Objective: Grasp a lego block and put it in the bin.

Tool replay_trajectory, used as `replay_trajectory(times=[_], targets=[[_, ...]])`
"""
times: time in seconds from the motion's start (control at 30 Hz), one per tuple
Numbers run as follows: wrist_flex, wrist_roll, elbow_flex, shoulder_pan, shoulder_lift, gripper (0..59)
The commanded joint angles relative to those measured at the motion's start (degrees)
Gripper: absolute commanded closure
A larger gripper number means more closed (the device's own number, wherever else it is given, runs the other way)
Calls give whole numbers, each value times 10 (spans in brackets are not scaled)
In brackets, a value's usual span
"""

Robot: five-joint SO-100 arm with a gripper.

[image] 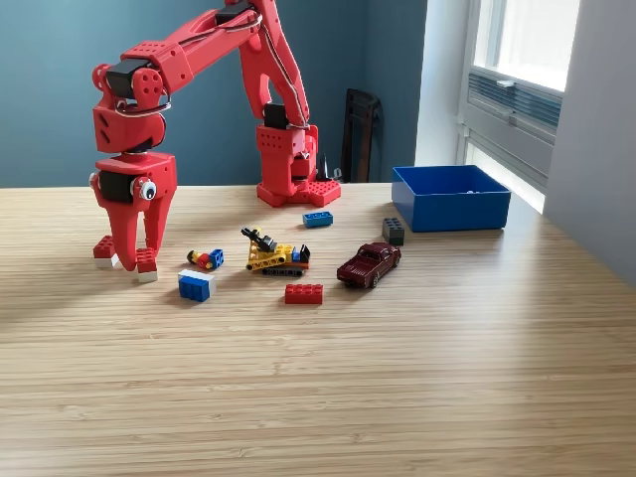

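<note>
One arm, mine, red, bent over the exterior view's left side of the wooden bench. My jaws point straight down with their tips at bench level; they stand part shut, but I cannot tell whether they have hold of anything. Item: red-and-white block right at my tips, a second red-and-white block just behind and to the view's left. Item: blue-and-white block near, to the view's right. Item: small mixed-colour piece; yellow toy vehicle; flat red block; dark red toy car; small blue block; dark grey block. Item: the bin, blue, open-topped, at the view's far right by the window, well apart from my jaws.
</note>
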Motion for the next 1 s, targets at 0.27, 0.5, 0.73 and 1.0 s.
replay_trajectory(times=[0.27, 0.5, 0.73, 1.0], targets=[[-7, 60, -40, -19, 11, 383], [-6, 107, -37, -17, 11, 461], [-5, 133, -35, -17, 11, 529], [-5, 136, -33, -18, 11, 585]])
